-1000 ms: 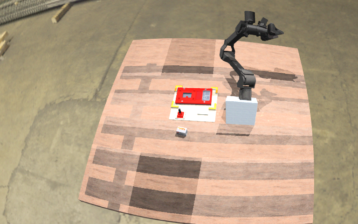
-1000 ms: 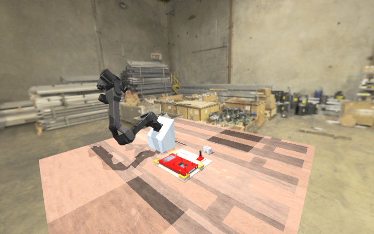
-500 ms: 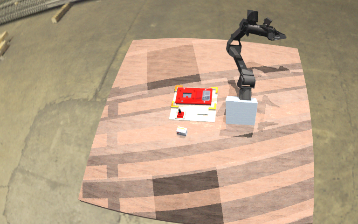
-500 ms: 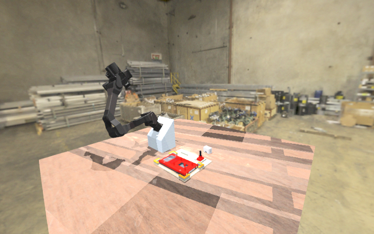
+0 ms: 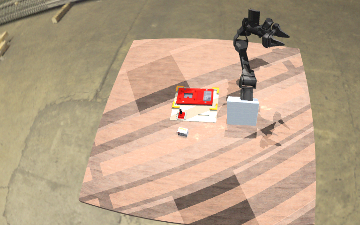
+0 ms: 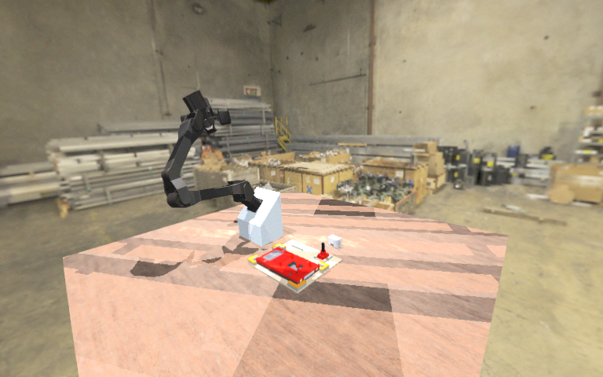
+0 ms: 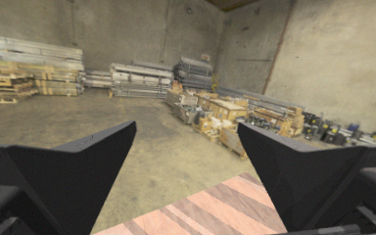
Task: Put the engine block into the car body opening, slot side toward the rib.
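1. Nearest the exterior camera, one red car body (image 5: 195,93) (image 6: 284,258) lies within four yellow corners (image 5: 215,108) (image 6: 297,283) on one pale board (image 5: 193,118) (image 6: 335,260); its one opening (image 5: 188,95) (image 6: 295,265) looks unfilled.
2. Behind it, one red piece with a black post (image 5: 181,115) (image 6: 323,254) stands on the board.
3. Farther back, one small white block (image 5: 183,132) (image 6: 334,241), which I take for the engine block, sits on the table just off the board. I cannot make out its slot side.
4. Beyond the board stands one pale pedestal (image 5: 242,112) (image 6: 271,224), carrying one black arm (image 5: 244,61) (image 6: 177,164).
5. Out past the table edge, high up, one gripper (image 5: 286,40) (image 6: 217,122) (image 7: 188,125) has its two fingers spread wide, with nothing between them.
6. Reaching for the block seems the step in hand; next, the gripper must swing back, point down and line up over it.
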Action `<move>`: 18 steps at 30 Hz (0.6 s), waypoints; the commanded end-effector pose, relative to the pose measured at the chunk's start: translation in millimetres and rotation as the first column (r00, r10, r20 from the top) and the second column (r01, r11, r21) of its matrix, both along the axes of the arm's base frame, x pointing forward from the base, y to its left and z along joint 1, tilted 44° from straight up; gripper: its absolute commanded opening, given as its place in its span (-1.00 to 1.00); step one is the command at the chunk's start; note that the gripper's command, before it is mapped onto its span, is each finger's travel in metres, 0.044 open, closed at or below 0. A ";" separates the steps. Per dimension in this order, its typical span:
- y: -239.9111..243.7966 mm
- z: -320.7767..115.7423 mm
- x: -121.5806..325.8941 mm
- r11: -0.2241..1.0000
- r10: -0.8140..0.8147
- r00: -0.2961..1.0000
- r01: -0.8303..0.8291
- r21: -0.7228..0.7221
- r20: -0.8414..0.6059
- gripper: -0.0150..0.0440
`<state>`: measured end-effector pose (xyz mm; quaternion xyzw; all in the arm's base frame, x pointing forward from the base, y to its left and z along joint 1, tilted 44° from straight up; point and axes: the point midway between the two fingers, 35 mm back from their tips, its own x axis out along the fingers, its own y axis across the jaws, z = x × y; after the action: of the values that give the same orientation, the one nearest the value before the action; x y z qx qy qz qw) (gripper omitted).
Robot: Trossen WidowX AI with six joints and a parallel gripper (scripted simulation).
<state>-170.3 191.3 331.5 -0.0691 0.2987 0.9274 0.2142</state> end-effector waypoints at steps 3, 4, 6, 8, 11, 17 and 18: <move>30.6 -11.3 12.8 0.980 -0.140 0.990 0.140 -0.141 0.016 1.00; 35.6 -13.6 15.4 0.973 -0.163 0.986 0.164 -0.164 0.020 1.00; 45.5 -18.3 20.7 0.954 -0.210 0.977 0.212 -0.211 0.029 1.00; 55.0 -23.4 26.3 0.931 -0.257 0.966 0.258 -0.257 0.039 1.00; 68.7 -31.3 35.5 0.889 -0.325 0.944 0.325 -0.323 0.057 1.00; 94.6 -48.2 57.2 0.776 -0.456 0.884 0.451 -0.442 0.102 1.00; 98.8 -51.2 61.5 0.754 -0.477 0.872 0.470 -0.459 0.110 1.00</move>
<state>-120.4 278.1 287.6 -0.0441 0.4988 0.7729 0.3898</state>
